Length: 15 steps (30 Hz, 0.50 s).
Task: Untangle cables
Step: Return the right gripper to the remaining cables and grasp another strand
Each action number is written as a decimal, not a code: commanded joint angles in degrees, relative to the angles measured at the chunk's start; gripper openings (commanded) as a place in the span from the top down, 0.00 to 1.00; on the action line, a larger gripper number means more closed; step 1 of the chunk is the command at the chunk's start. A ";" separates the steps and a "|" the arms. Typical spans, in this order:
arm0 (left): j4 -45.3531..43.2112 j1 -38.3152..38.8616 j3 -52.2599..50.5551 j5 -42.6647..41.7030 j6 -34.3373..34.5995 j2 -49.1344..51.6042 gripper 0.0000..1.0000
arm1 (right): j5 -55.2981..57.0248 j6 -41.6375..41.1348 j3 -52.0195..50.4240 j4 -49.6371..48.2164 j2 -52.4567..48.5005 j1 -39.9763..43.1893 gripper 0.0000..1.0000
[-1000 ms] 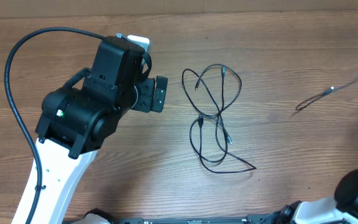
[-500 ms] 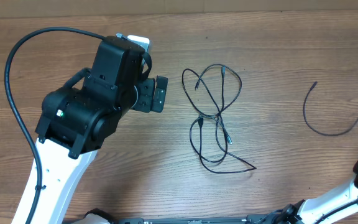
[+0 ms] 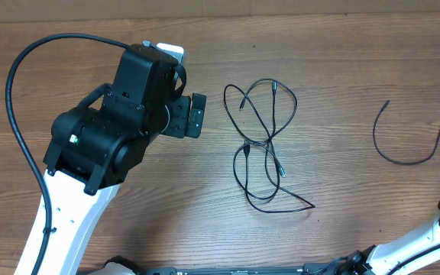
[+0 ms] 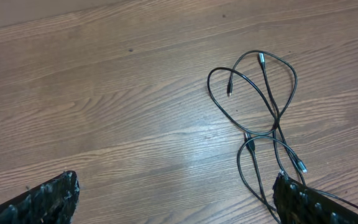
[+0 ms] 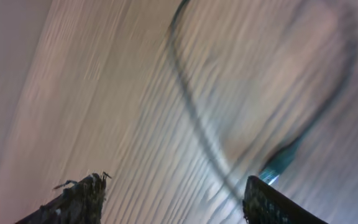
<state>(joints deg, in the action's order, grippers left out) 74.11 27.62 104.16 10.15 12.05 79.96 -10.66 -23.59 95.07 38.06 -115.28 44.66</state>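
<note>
Found knotted cables [image 3: 262, 145] at middle of table [image 3: 342, 46], just right of left gripper [image 3: 196, 114]; long axis running far to near. Confirmed by left wrist view: jaws spread wide, empty, tangle ahead and to the right. Found one separate cable [image 3: 403, 149] lying loose well to the right. Right gripper [image 5: 174, 193] outside overhead view; jaws apart in blurred wrist picture, nothing between. Judged left arm nearer the tangle; approach rightward, across that axis.
</note>
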 commanded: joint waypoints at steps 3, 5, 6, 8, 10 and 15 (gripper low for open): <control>-0.17 -0.26 0.28 0.76 0.39 0.46 0.00 | -15.39 6.32 0.15 3.19 -0.15 -3.10 0.17; -0.17 -0.26 0.28 0.74 0.39 0.46 0.00 | -17.25 8.24 0.15 4.87 -0.15 -5.03 0.12; -0.17 -0.26 0.28 0.74 0.39 0.46 0.00 | -18.21 9.79 0.15 5.77 -0.15 -6.25 0.09; -0.17 -0.26 0.28 0.74 0.39 0.46 0.01 | -19.50 13.64 0.15 7.74 -0.15 -9.01 0.02; -0.17 -0.26 0.28 0.74 0.39 0.46 0.00 | -19.43 17.20 0.15 9.84 -0.15 -12.04 0.00; -0.20 -0.26 0.28 0.74 0.39 0.57 0.00 | -19.52 27.23 0.15 15.61 -0.15 -21.35 0.00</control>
<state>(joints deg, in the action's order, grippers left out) 74.11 27.62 104.16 10.15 12.05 79.96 -28.36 -5.30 95.07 52.38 -115.28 27.57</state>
